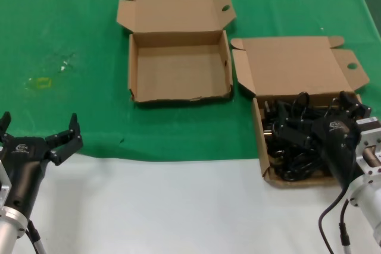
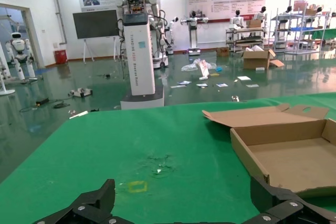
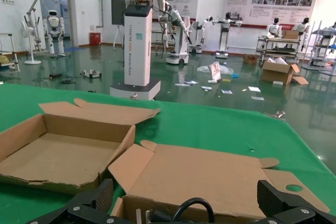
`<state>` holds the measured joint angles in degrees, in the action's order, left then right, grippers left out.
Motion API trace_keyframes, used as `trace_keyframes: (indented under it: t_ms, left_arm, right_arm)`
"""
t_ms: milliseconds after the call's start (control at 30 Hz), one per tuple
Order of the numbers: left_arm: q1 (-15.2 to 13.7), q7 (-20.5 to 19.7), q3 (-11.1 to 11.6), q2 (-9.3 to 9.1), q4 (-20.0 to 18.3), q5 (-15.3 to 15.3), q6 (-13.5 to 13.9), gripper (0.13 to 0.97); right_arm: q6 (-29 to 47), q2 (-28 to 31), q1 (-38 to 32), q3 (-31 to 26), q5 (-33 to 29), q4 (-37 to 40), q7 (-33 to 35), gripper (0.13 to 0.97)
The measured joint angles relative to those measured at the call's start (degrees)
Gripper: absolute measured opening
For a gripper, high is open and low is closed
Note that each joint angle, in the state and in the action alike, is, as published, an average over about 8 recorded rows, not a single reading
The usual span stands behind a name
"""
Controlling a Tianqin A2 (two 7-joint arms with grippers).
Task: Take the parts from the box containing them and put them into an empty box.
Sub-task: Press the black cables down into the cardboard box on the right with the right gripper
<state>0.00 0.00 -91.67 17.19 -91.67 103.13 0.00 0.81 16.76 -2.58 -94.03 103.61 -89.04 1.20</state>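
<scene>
Your right gripper (image 1: pixel 324 114), fingers spread wide, hovers directly over the parts (image 1: pixel 292 141) in the full box (image 1: pixel 257 129), empty box (image 1: pixel 178 66) to its left.

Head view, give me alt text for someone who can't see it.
The right gripper hovers, open, over a cardboard box of black parts on a green cloth. An empty box lies open beside it; the left gripper waits open nearby.

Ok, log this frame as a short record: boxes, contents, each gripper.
source box: brown cardboard box on the robot's right, lid open, holding black parts
target box: empty cardboard box at centre, lid open
right gripper: open, over the parts
left gripper: open, near the green cloth edge, away from both boxes
transfer: not yet begun
</scene>
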Motion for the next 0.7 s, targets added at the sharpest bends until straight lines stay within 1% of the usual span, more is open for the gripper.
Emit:
trace_keyframes:
  t_ms: [167,300,433,567,700]
  left_arm:
    - [0.0,0.0,0.0,0.00,0.0,0.0,0.0,0.896]
    - [0.0,0.0,0.0,0.00,0.0,0.0,0.0,0.827]
    - [0.0,0.0,0.0,0.00,0.0,0.0,0.0,0.759]
    - [0.0,0.0,0.0,0.00,0.0,0.0,0.0,0.759]
    - [0.0,0.0,0.0,0.00,0.0,0.0,0.0,0.655]
  right_arm:
    - [-1.4,1.8,-0.2,-1.6,1.0,-0.6,-0.4,0.966]
    - [-3.9,5.5,-0.8,-4.8,3.9,-1.7,-0.4,0.966]
    - [-7.2,10.9,-2.1,-9.7,9.4,-3.5,0.2,0.966]
    - [-9.9,17.6,-4.2,-15.0,15.5,-6.3,1.1,0.966]
    - [-10.8,24.8,-7.2,-19.6,20.3,-9.4,1.9,0.966]
